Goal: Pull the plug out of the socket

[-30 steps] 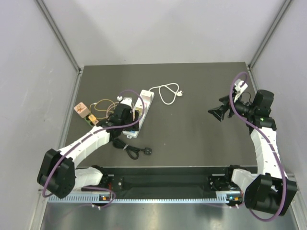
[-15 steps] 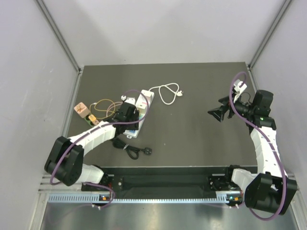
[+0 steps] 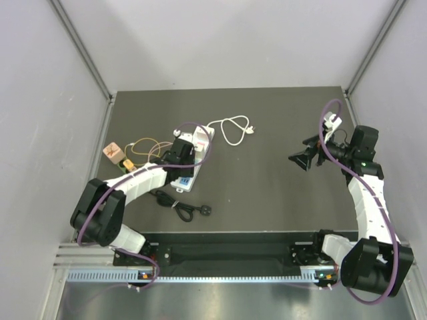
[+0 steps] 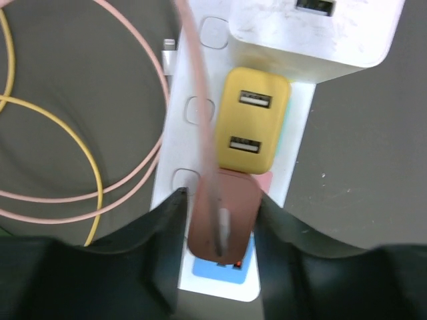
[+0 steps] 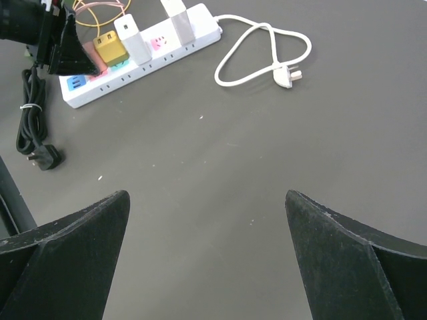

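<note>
The socket is a white power strip (image 4: 200, 110), lying left of centre on the dark table (image 3: 190, 175). A brown plug (image 4: 223, 220) with a pink cable (image 4: 195, 87) stands in it near the blue end. My left gripper (image 4: 221, 197) is over the strip (image 3: 181, 155), and both black fingers press the plug's sides. A yellow USB charger (image 4: 251, 120) and a white adapter (image 4: 313, 30) are plugged in just beyond it. My right gripper (image 5: 207, 193) hangs open over bare table at the right (image 3: 301, 160), far from the strip (image 5: 173, 50).
Coils of pink and yellow cable (image 3: 141, 147) lie left of the strip, beside a small tan object (image 3: 112, 151). A bundled black cord (image 3: 180, 208) lies in front. The strip's white lead and plug (image 3: 233, 130) loop to the right.
The left gripper has moved along the strip toward its far end and its fingers have closed in on the brown plug. The right arm has not moved.
</note>
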Robot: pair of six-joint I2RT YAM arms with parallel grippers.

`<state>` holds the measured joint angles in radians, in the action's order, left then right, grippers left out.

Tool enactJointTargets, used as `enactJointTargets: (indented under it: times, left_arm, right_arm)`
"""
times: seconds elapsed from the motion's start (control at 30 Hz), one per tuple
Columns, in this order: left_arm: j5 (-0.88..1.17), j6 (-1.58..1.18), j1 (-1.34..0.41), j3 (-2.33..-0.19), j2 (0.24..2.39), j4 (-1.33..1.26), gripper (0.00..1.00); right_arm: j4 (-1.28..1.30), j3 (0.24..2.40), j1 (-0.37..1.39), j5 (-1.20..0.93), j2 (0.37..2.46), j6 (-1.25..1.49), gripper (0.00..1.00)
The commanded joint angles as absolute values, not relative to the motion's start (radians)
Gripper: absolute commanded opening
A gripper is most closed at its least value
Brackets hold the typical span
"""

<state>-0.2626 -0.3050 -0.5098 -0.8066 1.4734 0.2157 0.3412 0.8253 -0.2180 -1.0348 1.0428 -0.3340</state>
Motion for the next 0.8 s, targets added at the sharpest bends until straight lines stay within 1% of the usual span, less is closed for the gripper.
enactJointTargets:
  times: [0.0, 0.07, 0.1, 0.13, 0.17, 0.2, 0.33, 0.43, 0.53, 0.57, 0.6, 0.67, 0.7, 0.77]
  left_arm:
    - [-0.267, -0.284, -0.514, -0.851, 1.488, 0.166, 0.45]
    - [-0.262, -0.281, -0.514, -0.856, 1.490, 0.164, 0.37]
    - [-0.259, -0.281, -0.514, -0.857, 1.489, 0.163, 0.23]
    - [-0.249, -0.279, -0.514, -0.861, 1.488, 0.163, 0.13]
    - [-0.241, -0.278, -0.514, -0.862, 1.486, 0.161, 0.04]
    - [-0.235, -0.279, -0.514, -0.865, 1.483, 0.158, 0.00]
    - [-0.180, -0.317, -0.514, -0.873, 1.439, 0.138, 0.00]
    - [-0.100, -0.406, -0.514, -0.871, 1.410, 0.088, 0.00]
    - [-0.029, -0.546, -0.518, -0.868, 1.399, 0.025, 0.00]
    - [-0.020, -0.570, -0.526, -0.867, 1.396, 0.008, 0.00]
    - [-0.006, -0.595, -0.532, -0.865, 1.394, -0.001, 0.00]
    - [-0.008, -0.662, -0.552, -0.856, 1.390, -0.075, 0.00]
    - [-0.011, -0.682, -0.560, -0.850, 1.391, -0.093, 0.00]
    - [-0.029, -0.724, -0.592, -0.851, 1.399, -0.127, 0.00]
  right_arm:
    - [0.331, 0.868, -0.219, -1.068, 1.049, -0.371, 1.00]
    - [0.334, 0.870, -0.219, -1.069, 1.051, -0.374, 1.00]
    - [0.336, 0.870, -0.218, -1.069, 1.052, -0.376, 1.00]
    - [0.334, 0.871, -0.218, -1.071, 1.054, -0.376, 1.00]
    - [0.337, 0.871, -0.219, -1.071, 1.055, -0.376, 1.00]
    - [0.336, 0.873, -0.219, -1.072, 1.055, -0.376, 1.00]
    - [0.316, 0.867, -0.213, -1.089, 1.068, -0.342, 1.00]
    - [0.272, 0.850, -0.157, -1.094, 1.109, -0.276, 1.00]
    - [0.252, 0.859, -0.039, -1.082, 1.193, -0.220, 1.00]
    - [0.235, 0.862, 0.035, -1.080, 1.215, -0.194, 1.00]
    - [0.210, 0.856, 0.064, -1.083, 1.257, -0.122, 1.00]
    - [0.094, 0.835, 0.151, -1.068, 1.313, -0.033, 1.00]
    - [0.046, 0.824, 0.182, -1.043, 1.330, 0.077, 1.00]
    - [-0.037, 0.813, 0.282, -0.927, 1.362, 0.156, 1.00]
